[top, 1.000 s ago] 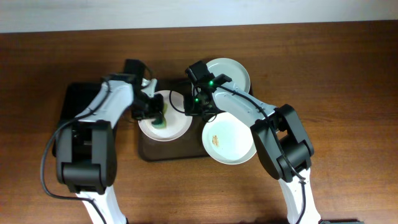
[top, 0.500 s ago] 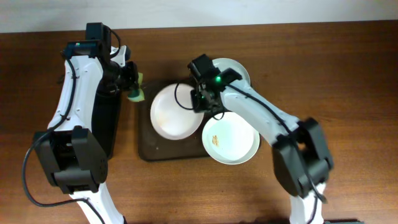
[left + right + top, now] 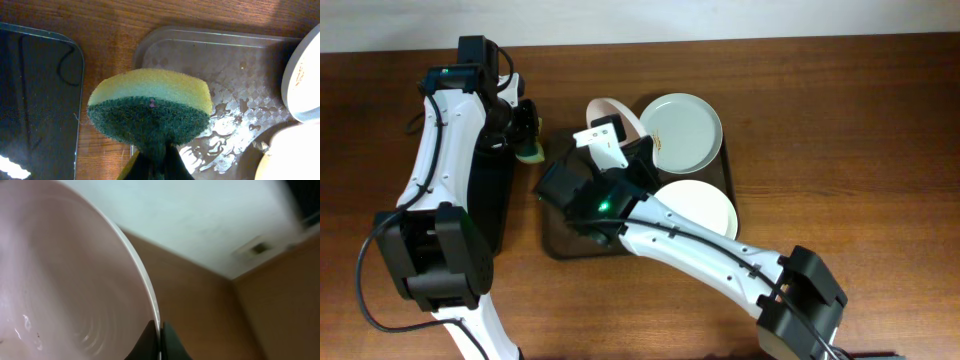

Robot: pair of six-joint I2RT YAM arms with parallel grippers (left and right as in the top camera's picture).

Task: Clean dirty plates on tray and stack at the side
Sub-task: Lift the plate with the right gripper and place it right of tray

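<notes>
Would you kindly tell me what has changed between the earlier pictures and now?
The left fingers carried the sponge off the plate to the tray's left. The right fingers, shut on that plate's rim, tipped it up off the tray. The other two plates stayed put.

Both arms have white rounded shells and black joints. The left arm has a thin black cable looping out at 9 o'clock from its bulky black base block. The right arm shows a small green light on its black wrist housing.
</notes>
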